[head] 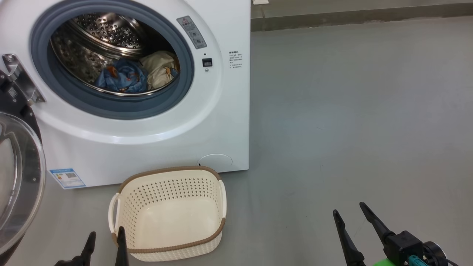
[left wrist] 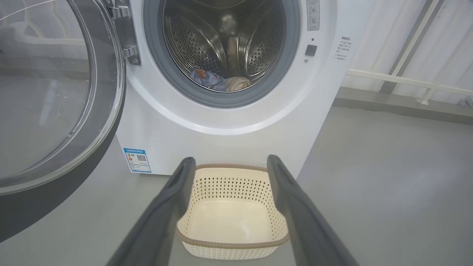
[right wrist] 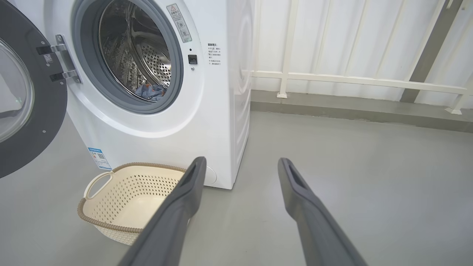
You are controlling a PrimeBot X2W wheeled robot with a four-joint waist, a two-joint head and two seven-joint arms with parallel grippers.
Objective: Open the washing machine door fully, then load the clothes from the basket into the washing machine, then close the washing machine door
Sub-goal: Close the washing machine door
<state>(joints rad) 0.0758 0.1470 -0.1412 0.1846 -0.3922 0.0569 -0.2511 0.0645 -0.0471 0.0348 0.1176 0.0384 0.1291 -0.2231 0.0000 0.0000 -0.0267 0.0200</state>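
Note:
The white washing machine (head: 147,140) stands with its round black door (head: 16,177) swung wide open to the left. Inside the steel drum lie the clothes: a blue printed garment (head: 122,77) and a cream one (head: 160,68), also seen as the clothes (left wrist: 218,81) from the left wrist. The cream basket (head: 168,214) sits on the floor in front of the machine with nothing in it. My left gripper (head: 105,240) hangs open just left of the basket's near corner. My right gripper (head: 349,214) is open over bare floor to the right. Nothing is between either pair of fingers.
Grey floor (head: 351,111) stretches to the right of the machine. A white railing (right wrist: 354,79) and a low kerb run along the far wall. The open door (left wrist: 55,111) juts out on the left, beside the basket (left wrist: 231,214).

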